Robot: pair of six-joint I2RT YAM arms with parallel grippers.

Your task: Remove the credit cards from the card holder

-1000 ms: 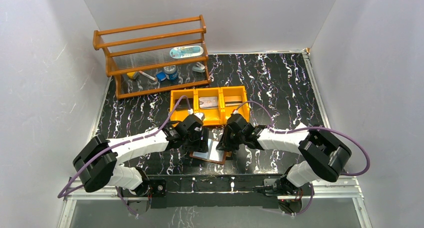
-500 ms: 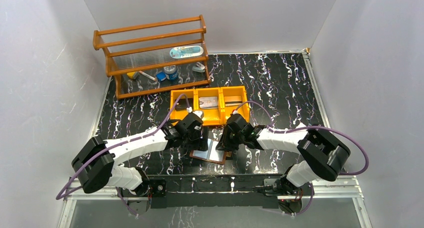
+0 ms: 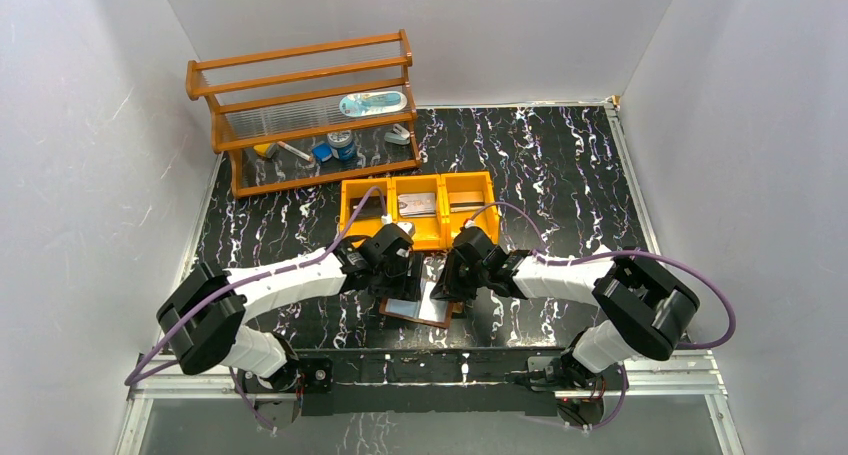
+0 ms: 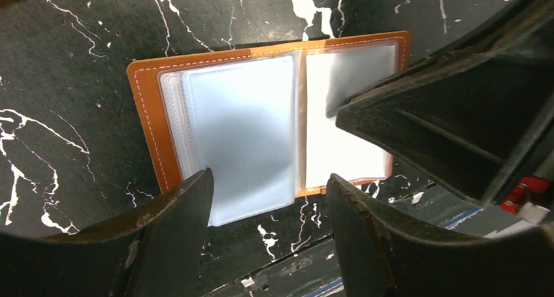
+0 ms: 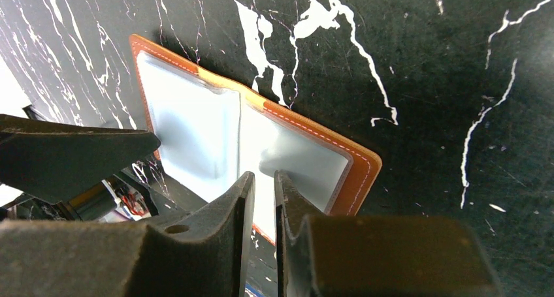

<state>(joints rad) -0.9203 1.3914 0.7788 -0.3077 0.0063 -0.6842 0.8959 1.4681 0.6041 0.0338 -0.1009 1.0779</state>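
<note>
A fixed camera, high behind both arms, looks down over the whole counter [image 3: 560,165]. Each wrist camera peers closely past its own fingers, the left hand [image 4: 268,192] and the right hand [image 5: 264,179]. All three views share the card holder [image 4: 149,121] beneath the hands.

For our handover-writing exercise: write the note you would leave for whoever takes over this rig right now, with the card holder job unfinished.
Left gripper: open, empty, hovering over the card holder.
Right gripper: jaws almost together over the sleeves; whether they pinch one is unclear.
Card holder: lying open and flat on the table between the arms, sleeves facing up.
Done: holder opened.
Left: no card is visibly out beside it; pull the cards from the sleeves.
</note>
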